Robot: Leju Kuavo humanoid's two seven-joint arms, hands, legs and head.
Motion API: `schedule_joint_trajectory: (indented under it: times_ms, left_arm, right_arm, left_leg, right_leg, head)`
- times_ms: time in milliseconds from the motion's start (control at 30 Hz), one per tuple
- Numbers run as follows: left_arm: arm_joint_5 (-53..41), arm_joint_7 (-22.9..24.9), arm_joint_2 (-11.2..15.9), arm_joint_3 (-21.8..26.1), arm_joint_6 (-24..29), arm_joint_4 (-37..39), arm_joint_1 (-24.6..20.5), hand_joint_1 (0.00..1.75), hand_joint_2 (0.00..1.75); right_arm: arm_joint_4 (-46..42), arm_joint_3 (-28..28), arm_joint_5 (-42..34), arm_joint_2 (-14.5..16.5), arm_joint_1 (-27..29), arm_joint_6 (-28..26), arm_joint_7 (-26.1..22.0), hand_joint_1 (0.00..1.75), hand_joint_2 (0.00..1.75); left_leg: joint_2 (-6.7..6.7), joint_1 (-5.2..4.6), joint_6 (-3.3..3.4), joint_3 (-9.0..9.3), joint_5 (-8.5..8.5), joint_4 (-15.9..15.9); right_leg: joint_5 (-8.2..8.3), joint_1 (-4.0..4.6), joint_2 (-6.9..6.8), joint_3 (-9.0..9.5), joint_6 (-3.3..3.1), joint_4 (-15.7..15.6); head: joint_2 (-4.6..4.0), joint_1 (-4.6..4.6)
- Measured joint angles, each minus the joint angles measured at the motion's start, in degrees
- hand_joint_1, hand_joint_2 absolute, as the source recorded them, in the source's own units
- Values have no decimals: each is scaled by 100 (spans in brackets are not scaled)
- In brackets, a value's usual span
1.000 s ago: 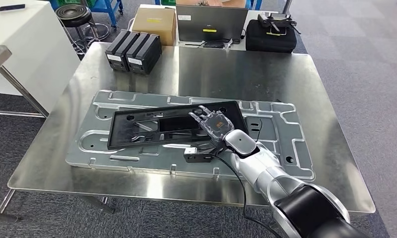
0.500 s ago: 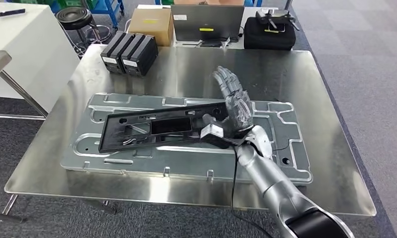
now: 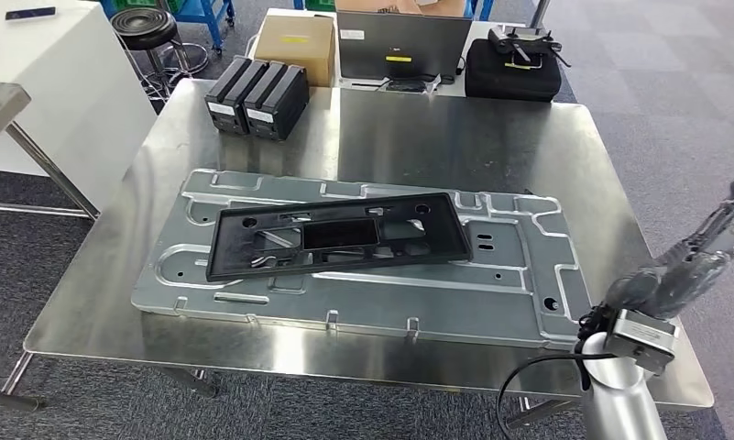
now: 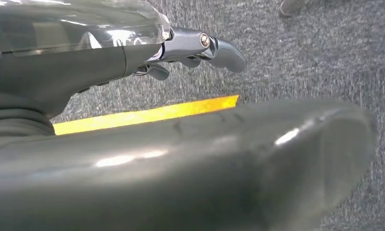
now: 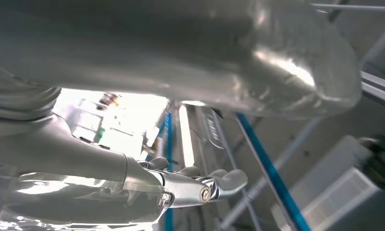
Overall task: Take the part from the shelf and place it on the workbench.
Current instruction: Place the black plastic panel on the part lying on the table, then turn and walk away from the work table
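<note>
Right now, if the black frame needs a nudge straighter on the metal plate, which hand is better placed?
Right. The right hand is raised beside the bench; the left hand hangs toward the floor.

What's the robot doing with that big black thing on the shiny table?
Nothing is holding it now. The long black part lies flat on a grey metal panel on the steel workbench. The robot's right hand is empty, off by the table's right edge. Its left hand hangs over the carpet floor.
</note>
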Motion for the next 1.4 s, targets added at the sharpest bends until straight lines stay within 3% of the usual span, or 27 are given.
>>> schedule_joint_trajectory:
  times_ms: [67,100,133,167,233,300,367,467,500,567,600,633,667,700,733,800,933,1000,1067,1133,1167,1200,1300,1333,1400]
  left_arm:
    - [0,-5,0,14,0,0,-2,0,0]
    - [0,-6,0,18,0,0,1,0,0]
    - [0,-8,0,20,0,0,3,0,0]
    - [0,-8,0,21,0,0,4,0,0]
    - [0,-12,-1,23,-1,0,0,0,0]
    - [0,-17,-7,24,-2,0,-5,0,0]
    - [0,-20,-11,26,-2,0,-6,0,0]
    - [-2,-24,-13,27,-4,0,-11,0,0]
    - [-2,-26,-13,27,-4,0,-13,0,0]
    - [-1,-27,-13,27,-4,0,-9,0,0]
    - [0,-27,-12,28,-9,0,-4,0,0]
    - [0,-27,-12,31,-22,0,-1,0,0]
    - [0,-27,-13,39,-40,0,0,0,0]
    - [-1,-29,-13,55,-62,0,1,0,0]
    - [-1,-34,-13,78,-80,0,3,0,0]
    - [-1,-49,-13,124,-99,0,8,0,0]
    - [0,-50,-23,188,-95,0,47,0,0]
    - [0,-28,-37,242,-76,0,56,0,0]
    - [0,10,-51,299,-72,0,52,0,0]
    - [0,61,-72,384,-92,0,82,0,0]
    - [0,78,-90,437,-102,0,105,0,0]
    - [0,82,-112,489,-105,0,122,0,0]
    - [2,71,-176,572,-105,0,158,0,0]
    - [4,68,-187,586,-105,0,174,0,0]
    - [9,68,-198,605,-111,0,194,0,0]
  right_arm:
    - [-158,-87,-1,-42,101,0,1,0,0]
    - [-209,-112,-2,-52,148,0,1,0,0]
    - [-253,-131,-3,-58,188,0,1,0,0]
    - [-291,-146,-4,-63,214,0,1,0,0]
    - [-365,-181,-5,-75,231,0,1,0,0]
    - [-422,-213,-6,-94,233,0,1,0,0]
    - [-453,-234,-8,-105,240,0,1,0,0]
    - [-487,-240,-14,-109,250,0,1,0,0]
    - [-499,-240,-15,-110,252,0,1,0,0]
    - [-510,-240,-15,-110,266,0,1,0,0]
    - [-509,-244,-3,-109,289,0,1,0,0]
    - [-509,-261,13,-104,335,0,1,0,0]
    - [-512,-298,26,-96,408,0,1,0,0]
    - [-523,-357,33,-83,510,0,1,0,0]
    - [-547,-435,26,-68,639,0,1,0,0]
    - [-616,-615,6,-40,964,0,1,0,0]
    - [-526,-1039,182,172,1676,148,21,0,0]
    - [-69,-1524,635,478,1857,553,44,0,0]
    - [587,-2179,1156,786,1938,998,185,0,0]
    - [1587,-2741,1955,906,1892,1253,680,0,0]
    - [2384,-3012,2473,904,1763,1226,961,0,0]
    - [3310,-3301,2940,885,1626,1078,1161,0,0]
    - [5579,-4003,3501,826,1327,485,1248,0,0]
    - [6084,-4141,3540,808,1254,411,1244,0,0]
    - [6912,-4348,3599,766,1124,450,1325,0,0]
  left_leg:
    - [5,-13,33,-7,4,1]
    - [7,-21,37,-10,4,1]
    - [6,-30,40,-11,5,2]
    - [5,-37,41,-6,5,3]
    - [1,-48,34,10,5,3]
    - [-1,-70,-2,14,1,11]
    - [-1,-80,-65,11,5,3]
    - [6,-79,-155,-27,-100,115]
    - [7,-75,-176,-116,-246,331]
    - [7,-58,-206,-427,-633,1055]
    - [7,-53,-219,-577,-763,1397]
    - [7,-48,-229,-655,-790,1579]
    - [7,-43,-232,-631,-704,1541]
    - [8,-38,-229,-498,-524,1273]
    - [6,-35,-218,-300,-317,865]
    - [-1,-49,-180,28,-77,190]
    - [-7,-64,-64,91,-26,-15]
    - [14,-49,22,76,35,-75]
    - [20,-55,78,15,89,-93]
    - [23,-78,90,-66,141,-86]
    - [28,-85,87,-103,171,-85]
    - [26,-89,85,-145,204,-80]
    - [-28,-97,37,-241,303,-57]
    - [-36,-95,-1,-245,334,-53]
    - [-27,-87,-85,-235,404,-77]
  right_leg:
    - [-369,-1,10,-337,18,738]
    - [-467,-2,12,-473,21,1032]
    - [-460,-2,12,-523,16,1145]
    - [-345,-1,12,-457,1,1025]
    - [12,14,11,-69,-58,288]
    - [203,51,4,236,-117,-319]
    - [219,83,4,280,-155,-446]
    - [271,42,-1,298,-250,-519]
    - [287,28,-8,307,-280,-545]
    - [292,35,-16,303,-305,-549]
    - [291,39,-16,301,-309,-546]
    - [289,40,-16,302,-308,-542]
    - [284,40,-18,308,-303,-538]
    - [276,39,-20,318,-294,-532]
    - [261,39,-24,327,-278,-520]
    - [239,57,-34,320,-231,-478]
    - [235,61,-37,296,-128,-450]
    - [-7,42,-13,213,-72,-219]
    - [-458,16,6,-7,-27,389]
    - [-709,0,14,-158,5,916]
    - [-678,-4,15,-100,10,919]
    - [-556,-9,13,75,3,702]
    - [-228,18,6,809,-72,-413]
    - [-193,45,8,912,-97,-599]
    - [-114,88,17,894,-148,-650]
  head:
    - [0,-1]
    - [0,0]
    - [0,0]
    - [0,0]
    - [0,0]
    - [0,0]
    - [0,-1]
    - [0,-1]
    - [0,-1]
    - [0,-1]
    - [0,-1]
    - [0,-1]
    - [0,-1]
    - [0,-1]
    - [0,-1]
    - [0,-1]
    - [0,-1]
    - [0,0]
    - [0,0]
    - [0,-1]
    - [0,0]
    - [0,0]
    - [0,3]
    - [0,4]
    - [0,4]
